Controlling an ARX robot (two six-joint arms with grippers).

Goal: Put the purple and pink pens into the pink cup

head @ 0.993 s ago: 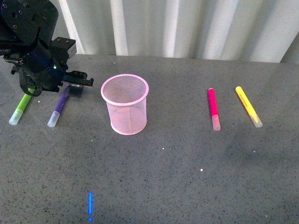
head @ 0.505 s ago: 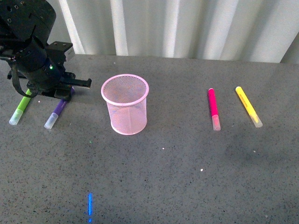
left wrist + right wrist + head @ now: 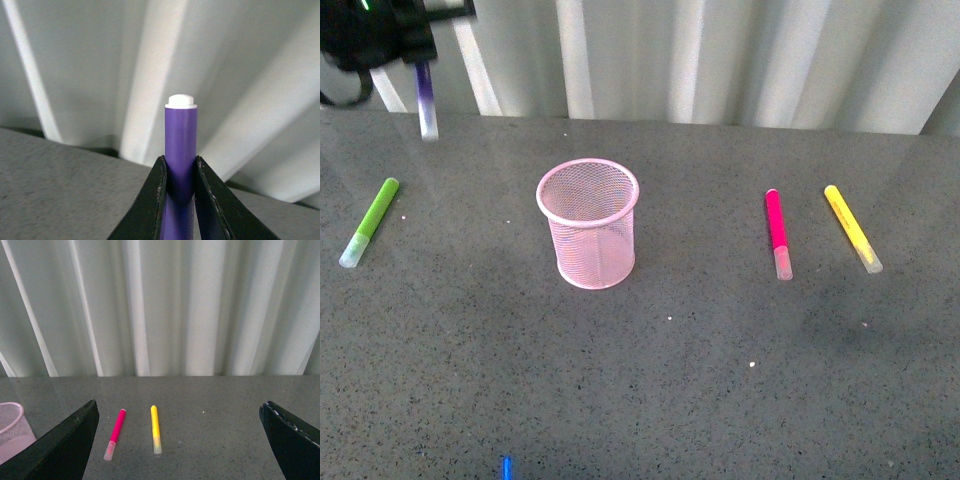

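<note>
My left gripper (image 3: 420, 45) is raised at the top left of the front view, shut on the purple pen (image 3: 425, 100), which hangs upright with its pale cap down, well above the table. In the left wrist view the purple pen (image 3: 180, 145) stands clamped between the two black fingers (image 3: 150, 202). The pink cup (image 3: 588, 223) stands upright on the table, to the right of and below the held pen. The pink pen (image 3: 777, 232) lies flat right of the cup; it also shows in the right wrist view (image 3: 115, 433). My right gripper (image 3: 180, 440) is open and empty, above the table.
A lime-green marker (image 3: 370, 221) lies at the table's left. A yellow marker (image 3: 851, 227) lies just right of the pink pen, also in the right wrist view (image 3: 156, 428). A pale curtain hangs behind the grey table (image 3: 720, 370).
My left gripper closed on the purple pen on the table and has lifted it up, swinging it from lying flat to hanging upright. The other pens and the cup have not moved.
</note>
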